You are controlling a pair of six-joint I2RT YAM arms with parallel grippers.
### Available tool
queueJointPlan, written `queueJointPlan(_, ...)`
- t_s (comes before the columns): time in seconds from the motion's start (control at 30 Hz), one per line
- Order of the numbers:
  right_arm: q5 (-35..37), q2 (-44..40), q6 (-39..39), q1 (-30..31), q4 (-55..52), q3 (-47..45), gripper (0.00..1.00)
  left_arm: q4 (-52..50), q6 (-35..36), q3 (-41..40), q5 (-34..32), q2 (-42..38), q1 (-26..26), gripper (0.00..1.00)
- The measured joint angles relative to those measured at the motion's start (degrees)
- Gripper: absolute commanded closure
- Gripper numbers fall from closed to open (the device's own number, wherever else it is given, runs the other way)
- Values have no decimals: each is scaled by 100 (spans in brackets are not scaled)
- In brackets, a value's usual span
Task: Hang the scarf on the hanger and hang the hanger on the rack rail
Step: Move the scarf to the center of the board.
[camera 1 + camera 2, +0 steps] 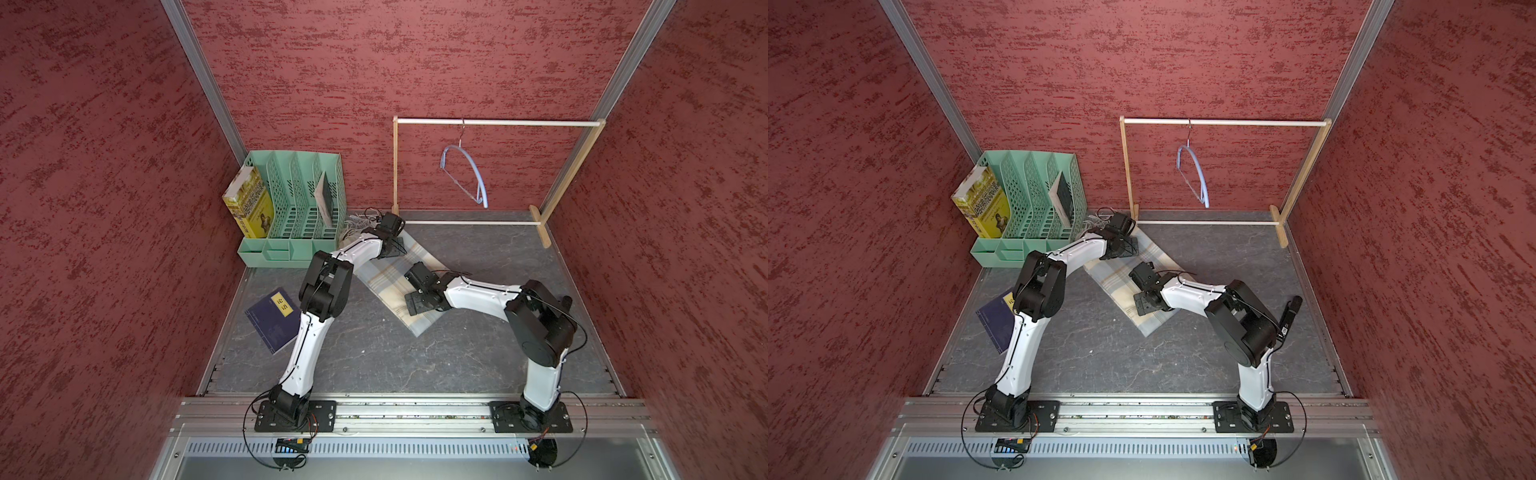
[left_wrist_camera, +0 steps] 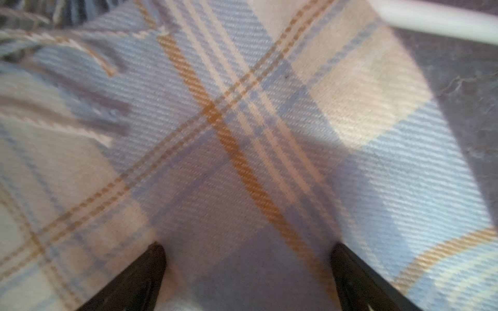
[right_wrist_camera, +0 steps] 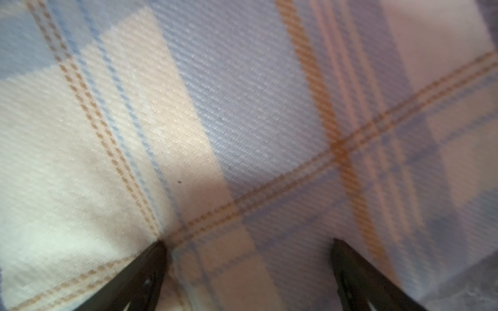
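Scarf (image 1: 386, 286) lies flat on the table (image 1: 374, 357). Left gripper (image 2: 246, 246) and right gripper (image 3: 248, 242) are both down at it, jaws spread wide. Hanger (image 1: 464, 174) hangs on the rack (image 1: 519, 123).

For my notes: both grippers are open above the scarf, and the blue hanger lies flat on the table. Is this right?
One part is wrong: the hanger does not lie on the table; it hangs by its hook from the rack's white rod, as both top views show. The rest stands.
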Motion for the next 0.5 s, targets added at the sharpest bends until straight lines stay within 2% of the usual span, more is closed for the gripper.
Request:
queueJointPlan(0.2, -33, -321, 271, 146, 105, -448, 2, 195, -81, -905, -407, -468, -319, 0)
queueJointPlan(0.5, -22, -879, 577, 170, 31, -1088, 2, 136, -776, -2315, -804, -1412, -890, 0)
